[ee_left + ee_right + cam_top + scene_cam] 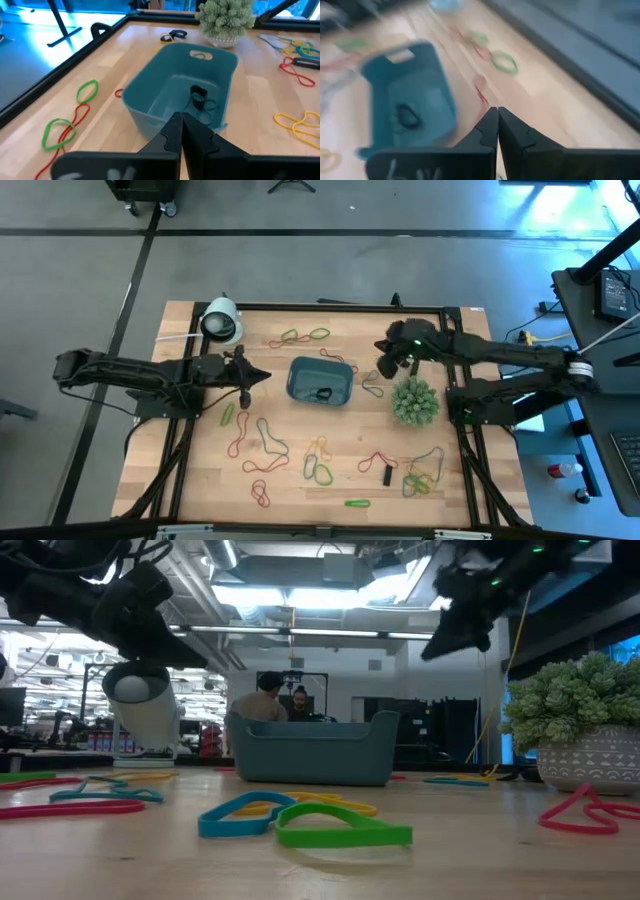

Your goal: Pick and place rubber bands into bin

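The blue-teal bin [321,381] stands mid-table on its base, with a few dark rubber bands [200,98] lying inside. Many coloured rubber bands lie flat on the wood: green and red ones [305,335] toward the far edge, and others [270,448] [425,475] nearer. My left gripper [262,377] hovers just left of the bin. It is shut and empty, and points at the bin [181,120]. My right gripper [385,366] hangs in the air off the bin's right side [460,625]. It too is shut with nothing between the fingers [497,114].
A white dome-shaped object [221,320] stands at the far left corner. A spiky green plant in a pot [414,401] sits right of the bin, under the right arm. A small black block lies among the near bands. A black frame rims the table.
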Available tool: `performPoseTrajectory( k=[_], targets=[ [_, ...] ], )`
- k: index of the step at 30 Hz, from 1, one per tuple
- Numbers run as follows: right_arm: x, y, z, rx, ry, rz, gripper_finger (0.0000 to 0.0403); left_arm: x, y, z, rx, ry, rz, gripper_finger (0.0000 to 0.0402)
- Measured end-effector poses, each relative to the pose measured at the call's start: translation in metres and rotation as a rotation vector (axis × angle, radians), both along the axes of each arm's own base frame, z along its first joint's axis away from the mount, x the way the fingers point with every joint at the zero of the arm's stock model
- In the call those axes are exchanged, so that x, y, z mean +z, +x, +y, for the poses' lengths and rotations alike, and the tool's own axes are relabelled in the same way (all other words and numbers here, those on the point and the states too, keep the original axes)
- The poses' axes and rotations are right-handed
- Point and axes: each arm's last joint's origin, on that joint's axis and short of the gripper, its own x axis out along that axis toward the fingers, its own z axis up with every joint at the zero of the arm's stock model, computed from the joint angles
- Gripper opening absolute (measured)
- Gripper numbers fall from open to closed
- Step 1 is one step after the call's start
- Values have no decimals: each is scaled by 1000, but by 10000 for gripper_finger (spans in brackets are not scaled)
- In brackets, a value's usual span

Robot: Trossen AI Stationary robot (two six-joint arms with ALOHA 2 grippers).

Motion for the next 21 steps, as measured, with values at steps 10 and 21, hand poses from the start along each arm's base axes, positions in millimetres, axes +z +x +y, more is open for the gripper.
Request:
performPoseTrajectory(
  k=[10, 21],
  targets=[
    [-24, 35, -38, -91, 182, 462, 15, 1, 0, 0, 4, 11, -10, 1],
    [-76, 50, -62, -80, 349, 671, 75, 1, 0, 0, -2, 35, -3, 1]
  ],
)
